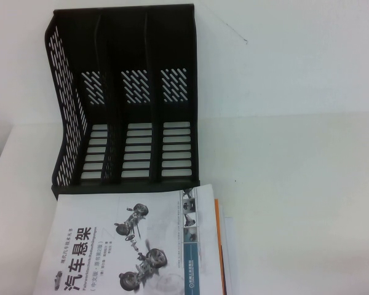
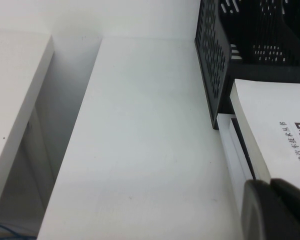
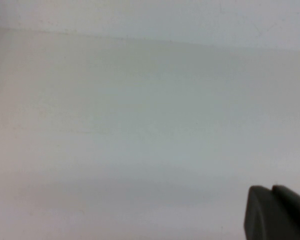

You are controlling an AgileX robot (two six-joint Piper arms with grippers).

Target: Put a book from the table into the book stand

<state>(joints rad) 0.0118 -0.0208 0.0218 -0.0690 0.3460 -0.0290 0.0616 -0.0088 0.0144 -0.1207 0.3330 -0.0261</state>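
- High view: book stand (image 1: 126, 98) sits upper left of frame on the white bench (image 1: 295, 153), lying so its three slots face up toward the camera; all three look empty. Probably laid that way so a book can be dropped in from the near side.
- The book (image 1: 120, 246) lies flat at lower centre, top edge just beside the stand's near rim, resting on a stack; an orange-edged book (image 1: 218, 246) peeks out at its right side. Not yet in the stand.
- Cover text reads 汽车悬架 in bold black, with suspension-part pictures; the smaller print is unreadable.
- Left wrist view: left gripper (image 2: 275, 210) shows at lower right of frame, just beside the book's corner, jaws closed and holding nothing.
- Right wrist view: right gripper (image 3: 277, 212) at lower right of frame over bare bench, looks parked; jaws appear closed and empty.
- Neither arm shows in the high view.
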